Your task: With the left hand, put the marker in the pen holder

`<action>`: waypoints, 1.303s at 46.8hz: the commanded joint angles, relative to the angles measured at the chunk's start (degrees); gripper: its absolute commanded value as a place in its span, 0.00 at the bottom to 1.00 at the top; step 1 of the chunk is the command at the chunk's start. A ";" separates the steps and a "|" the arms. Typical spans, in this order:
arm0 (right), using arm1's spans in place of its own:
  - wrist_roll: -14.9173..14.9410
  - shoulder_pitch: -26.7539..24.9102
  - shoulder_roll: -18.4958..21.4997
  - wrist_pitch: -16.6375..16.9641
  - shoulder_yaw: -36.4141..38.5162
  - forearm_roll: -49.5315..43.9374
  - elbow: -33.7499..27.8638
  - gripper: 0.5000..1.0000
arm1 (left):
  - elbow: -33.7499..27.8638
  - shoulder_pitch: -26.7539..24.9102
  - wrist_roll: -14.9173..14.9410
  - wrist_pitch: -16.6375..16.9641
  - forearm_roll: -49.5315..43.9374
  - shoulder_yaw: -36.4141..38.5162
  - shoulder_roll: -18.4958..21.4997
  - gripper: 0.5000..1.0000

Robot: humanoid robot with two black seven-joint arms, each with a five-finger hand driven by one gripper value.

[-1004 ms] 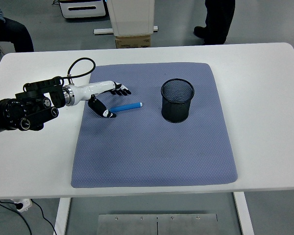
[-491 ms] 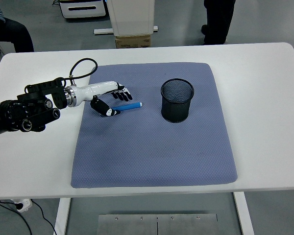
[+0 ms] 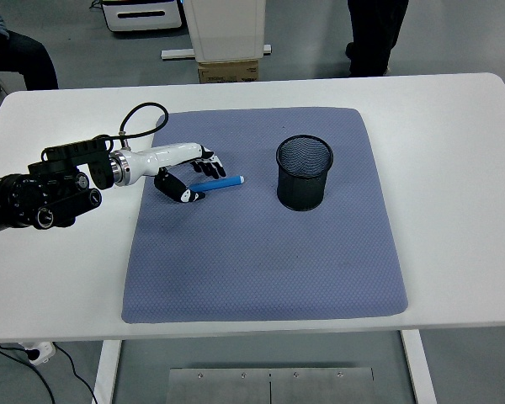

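Note:
A blue marker point(image 3: 222, 182) with a white tip lies flat on the blue-grey mat point(image 3: 261, 252), pointing toward the black mesh pen holder point(image 3: 304, 172), which stands upright at the mat's upper right. My left hand point(image 3: 195, 175) reaches in from the left over the marker's left end. Its fingers curve down above the marker and the thumb sits below it, but they have not closed on it. The marker's left end is hidden behind the fingers. The right arm does not show.
The white table point(image 3: 454, 168) extends well beyond the mat on the left and right. A black cable point(image 3: 139, 114) loops above my left forearm. A seated person shows at the top left and a standing person's legs point(image 3: 374, 34) at the top right, beyond the table.
My left hand has shifted slightly down and right, bringing its fingers over the marker's left end. The marker and the pen holder have stayed in place.

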 commanded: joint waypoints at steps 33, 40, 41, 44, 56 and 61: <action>0.00 0.00 0.00 0.00 0.00 0.00 -0.04 1.00 | 0.02 0.62 -1.22 0.17 0.08 0.08 -0.07 0.00; 0.00 0.00 0.00 0.00 0.00 0.00 -0.04 1.00 | 0.02 0.62 -1.40 0.17 0.08 0.08 -0.07 0.00; 0.00 0.00 0.00 0.00 0.00 0.00 -0.04 1.00 | 0.02 0.62 -1.40 0.17 0.08 0.08 -0.07 0.00; 0.00 0.00 0.00 0.00 0.00 0.00 -0.04 1.00 | 0.02 0.62 -1.40 0.17 0.08 -0.01 -0.07 0.00; 0.00 0.00 0.00 0.00 0.00 0.00 -0.04 1.00 | 0.02 0.62 -2.72 0.09 0.08 -0.01 0.02 0.00; 0.00 0.00 0.00 0.00 0.00 0.00 0.04 1.00 | 0.02 0.62 -2.72 0.09 -0.01 -0.01 0.11 0.00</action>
